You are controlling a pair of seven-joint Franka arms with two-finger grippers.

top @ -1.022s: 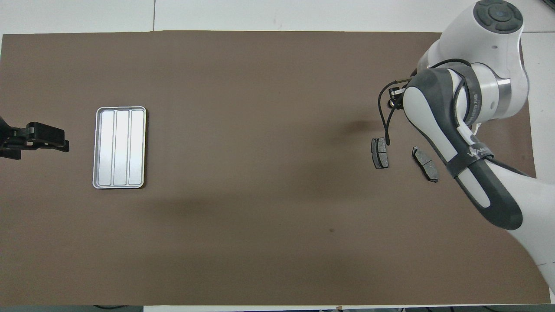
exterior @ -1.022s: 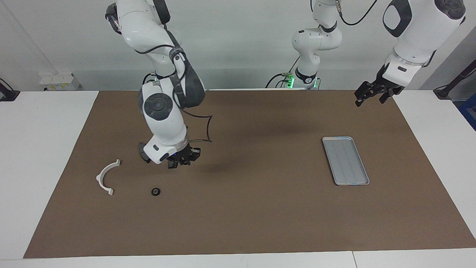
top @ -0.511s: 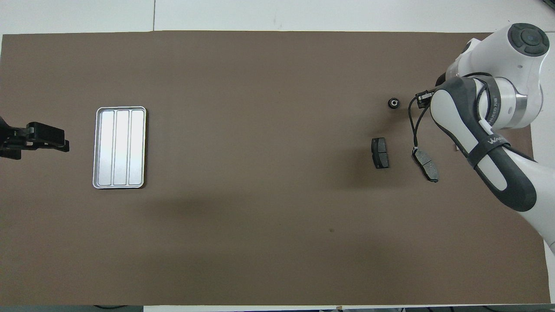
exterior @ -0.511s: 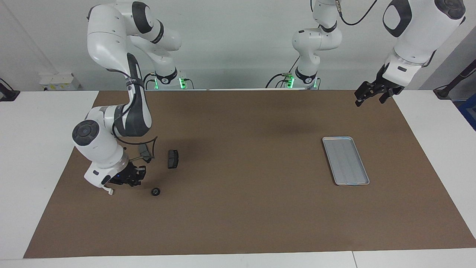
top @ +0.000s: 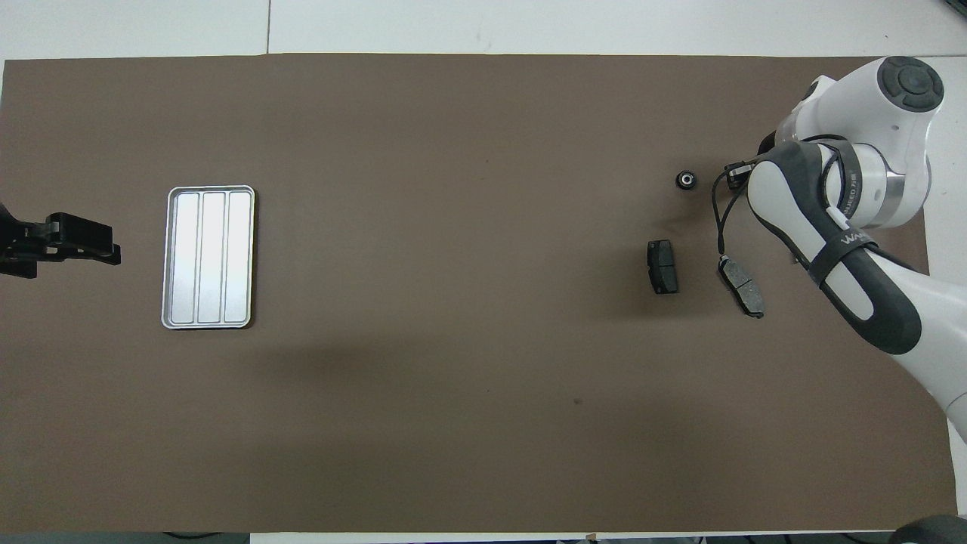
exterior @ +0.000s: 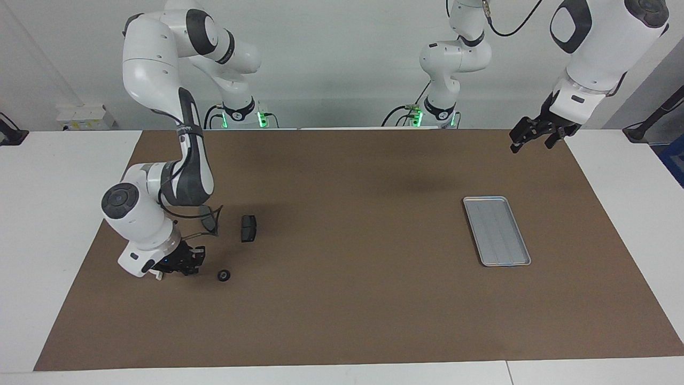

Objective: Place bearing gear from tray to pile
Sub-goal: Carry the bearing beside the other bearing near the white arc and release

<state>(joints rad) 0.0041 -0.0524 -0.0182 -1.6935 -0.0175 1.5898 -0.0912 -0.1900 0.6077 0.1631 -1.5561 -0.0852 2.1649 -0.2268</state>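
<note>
The tray (exterior: 496, 230) lies on the brown mat toward the left arm's end of the table (exterior: 53, 214); nothing is in it. The bearing gear (exterior: 224, 275) rests on the mat at the right arm's end, farther from the robots than the two brake pads (top: 662, 266). The right hand (exterior: 179, 264) is low just beside the gear, not touching it, over the white bracket (exterior: 157, 275), which is mostly hidden; its fingers cannot be read. The left hand (exterior: 529, 136) waits, held above the mat near the tray, fingers spread, holding nothing.
</note>
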